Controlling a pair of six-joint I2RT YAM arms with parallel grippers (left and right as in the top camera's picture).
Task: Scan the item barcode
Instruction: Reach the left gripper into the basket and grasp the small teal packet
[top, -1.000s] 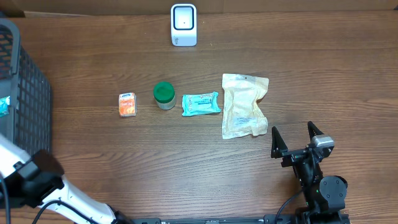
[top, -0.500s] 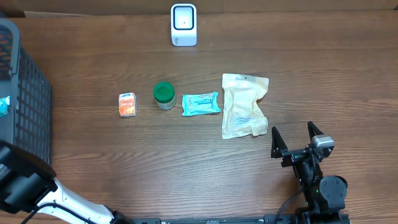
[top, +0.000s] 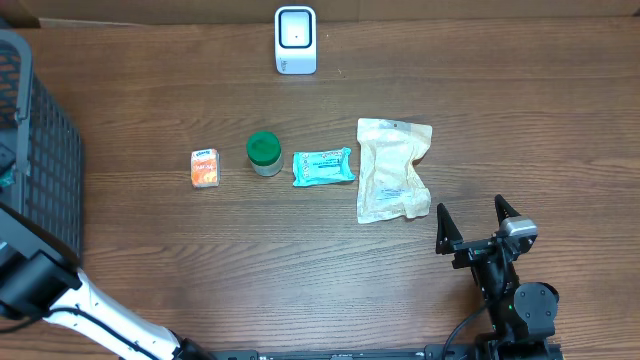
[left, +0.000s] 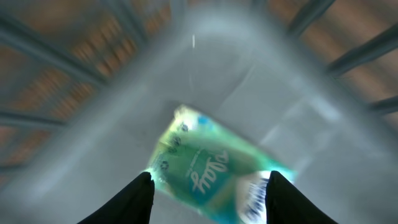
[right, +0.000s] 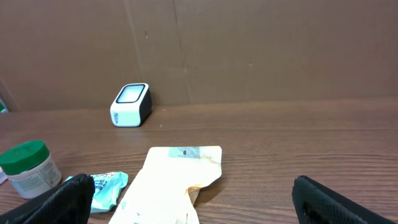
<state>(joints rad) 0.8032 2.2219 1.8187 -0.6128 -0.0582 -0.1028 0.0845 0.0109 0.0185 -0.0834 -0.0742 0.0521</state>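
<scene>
In the left wrist view, a green packet (left: 205, 163) with white lettering lies across the grey floor of the basket. My left gripper (left: 211, 178) is above it, part open and not yet holding it; the picture is blurred. The white barcode scanner (top: 295, 40) stands at the table's far edge, and it also shows as the scanner (right: 130, 104) in the right wrist view. My right gripper (top: 470, 208) rests open near the front right, just below a beige pouch (top: 392, 170), with nothing between its fingers.
A dark mesh basket (top: 45, 150) fills the left edge. An orange box (top: 205, 167), a green-lidded jar (top: 264, 153) and a teal packet (top: 323, 166) stand in a row mid-table, left of the pouch. A cardboard wall (right: 249, 50) backs the table.
The left arm has shifted at the lower left of the overhead view. The teal scrap seen at the basket's left edge is now mostly covered. The right arm has not moved.
</scene>
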